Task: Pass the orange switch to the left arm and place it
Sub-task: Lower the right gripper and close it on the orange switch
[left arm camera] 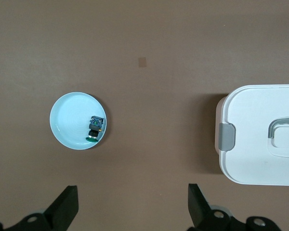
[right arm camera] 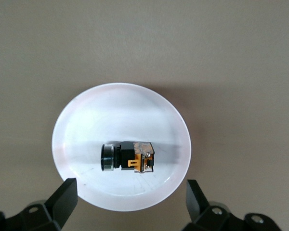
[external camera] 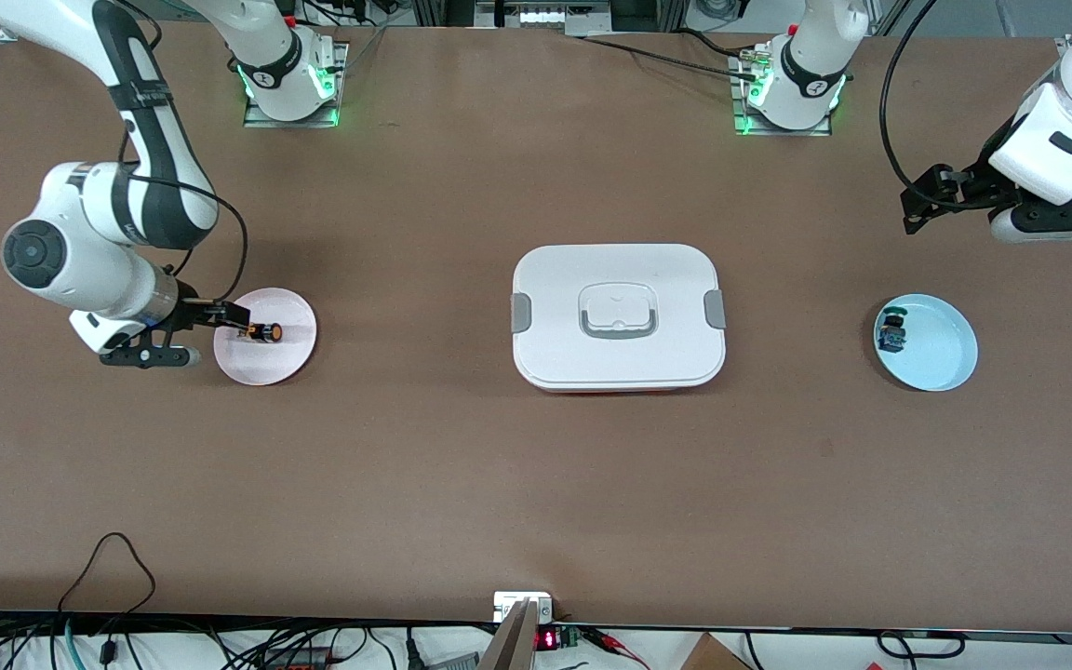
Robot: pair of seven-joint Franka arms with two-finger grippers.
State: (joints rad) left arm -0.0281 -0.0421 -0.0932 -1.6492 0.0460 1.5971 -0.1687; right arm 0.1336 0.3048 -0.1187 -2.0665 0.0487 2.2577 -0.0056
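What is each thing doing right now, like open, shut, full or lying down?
Orange switch: lying on its side in the pink plate, not held.
Pink plate: holds the switch.
Box: lid on, clips down.
Blue plate: holds a small dark part.
Right claw: open, over the pink plate, above the switch.
Left claw: open, empty, up over the table by the blue plate, waiting.

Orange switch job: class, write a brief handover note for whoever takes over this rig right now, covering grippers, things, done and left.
Right gripper: open, over the pink plate, above the orange switch; nothing gripped.
Left gripper: open, empty, waiting above the table near the blue plate.
Orange switch: lying on the pink plate at the right arm's end.
Box: closed, mid-table between the plates.
Blue plate holds a small dark part.
Done: approach only.
Left: grasp, handover clear of the box, placing.
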